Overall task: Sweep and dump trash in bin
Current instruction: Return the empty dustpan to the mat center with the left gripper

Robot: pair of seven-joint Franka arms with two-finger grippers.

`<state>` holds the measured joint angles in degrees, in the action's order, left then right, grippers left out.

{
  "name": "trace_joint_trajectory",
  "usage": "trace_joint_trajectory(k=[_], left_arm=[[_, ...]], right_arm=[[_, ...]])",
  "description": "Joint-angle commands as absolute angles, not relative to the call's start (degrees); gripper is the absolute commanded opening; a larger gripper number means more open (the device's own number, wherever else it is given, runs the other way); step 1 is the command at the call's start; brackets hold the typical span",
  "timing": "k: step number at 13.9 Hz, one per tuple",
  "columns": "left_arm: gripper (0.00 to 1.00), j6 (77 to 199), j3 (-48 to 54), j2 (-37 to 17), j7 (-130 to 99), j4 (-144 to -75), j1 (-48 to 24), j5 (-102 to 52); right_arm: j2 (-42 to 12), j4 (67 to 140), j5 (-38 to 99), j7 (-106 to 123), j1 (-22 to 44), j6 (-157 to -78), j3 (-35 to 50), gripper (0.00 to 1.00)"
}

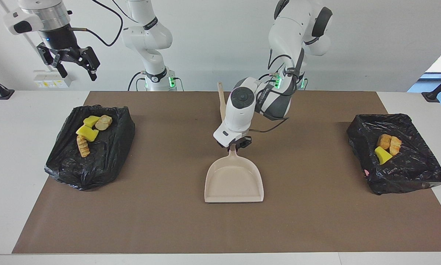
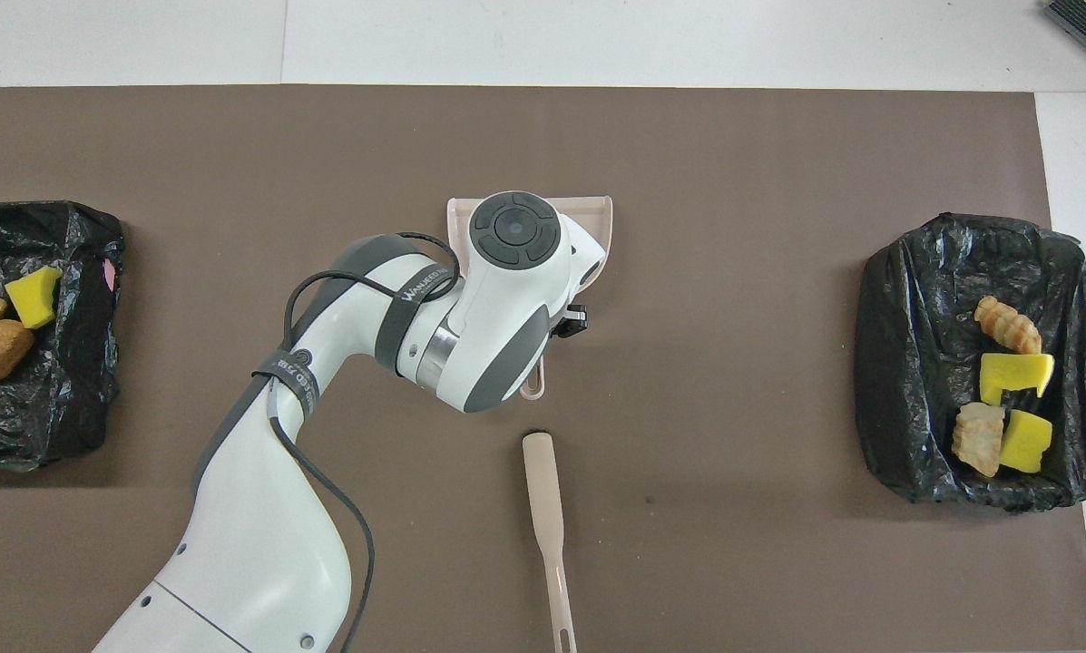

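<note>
Two bins: black bag-lined bin at right arm's end [image 1: 91, 147], black bag-lined bin at left arm's end [image 1: 397, 156], both on brown mat [image 1: 168, 221] over white table [image 1: 6, 165].
Trash, right arm's end: 4 scraps in that bin – yellow sponge piece [image 1: 91, 120], tan bread-like lump [image 1: 104, 122] touching it, 2nd yellow sponge piece [image 1: 87, 133], ridged tan bread lump [image 1: 83, 145] farthest from robots.
Trash, left arm's end: 3 scraps in that bin – two orange bread lumps [image 1: 389, 142] side by side, yellow sponge piece [image 1: 382, 155] touching them, farther from robots.
Dustpan: beige plastic dustpan [image 1: 234, 180] mid-mat, w/ handle toward robots, open mouth pointing away; pan looks empty.
Left gripper: left gripper [image 1: 236, 144] low over mid-mat, fingers clamped on dustpan handle. Overhead view: arm's wrist covers most of pan.
Brush: beige hand brush w/ black bristles [image 1: 224, 110] lies on mat, nearer robots than dustpan, bristle end just beside dustpan handle tip; partly hidden by left arm in facing view.
Right gripper: right gripper [image 1: 74, 64] up high, off mat's edge at right arm's end, fingers wide apart, nothing in them; arm waits.
</note>
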<state>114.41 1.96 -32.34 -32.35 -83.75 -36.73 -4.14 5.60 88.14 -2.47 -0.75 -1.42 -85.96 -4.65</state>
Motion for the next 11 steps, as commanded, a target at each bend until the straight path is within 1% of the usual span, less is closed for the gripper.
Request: trace_joint_trajectory(k=[1,2,3,4,5,6,8,11], left_arm=[[0.12,115.6,0.7,-32.4,-32.6,-83.1,-37.3,-6.5],[0.47,115.8,0.8,-32.4,-32.5,-83.5,-37.0,-6.6],[0.78,115.8,0.8,-32.4,-32.4,-83.7,-36.9,-6.5],[1.0,115.5,0.7,-31.9,-32.3,-84.5,-36.9,-6.5],[1.0,115.5,0.7,-30.7,-32.3,-85.4,-36.6,-6.5],[1.0,115.1,0.2,-28.3,-32.1,-87.1,-36.3,-6.5],[1.0,111.6,0.1,-20.4,-29.9,-94.2,-33.0,-5.9],[1.0,105.7,-0.3,-7.3,-19.1,-104.6,-26.7,-5.7]], right_arm=[[7.0,90.4,-2.2,-0.2,-2.5,-85.1,-4.0,1.0],[7.1,90.4,-2.1,-0.3,-2.5,-83.6,-4.0,1.0],[7.3,90.4,-2.1,-0.4,-2.5,-82.2,-4.0,1.0],[7.6,90.6,-2.1,-0.4,-2.5,-82.2,-4.1,1.0],[7.6,90.5,-2.1,-0.1,-2.5,-82.3,-4.1,1.0],[7.5,90.2,-2.4,0.1,-2.5,-82.3,-4.1,1.0],[7.6,89.8,-2.2,-0.3,-2.4,-82.2,-3.7,1.0],[7.6,89.8,-2.1,-0.3,-1.6,-82.3,-2.4,1.0]])
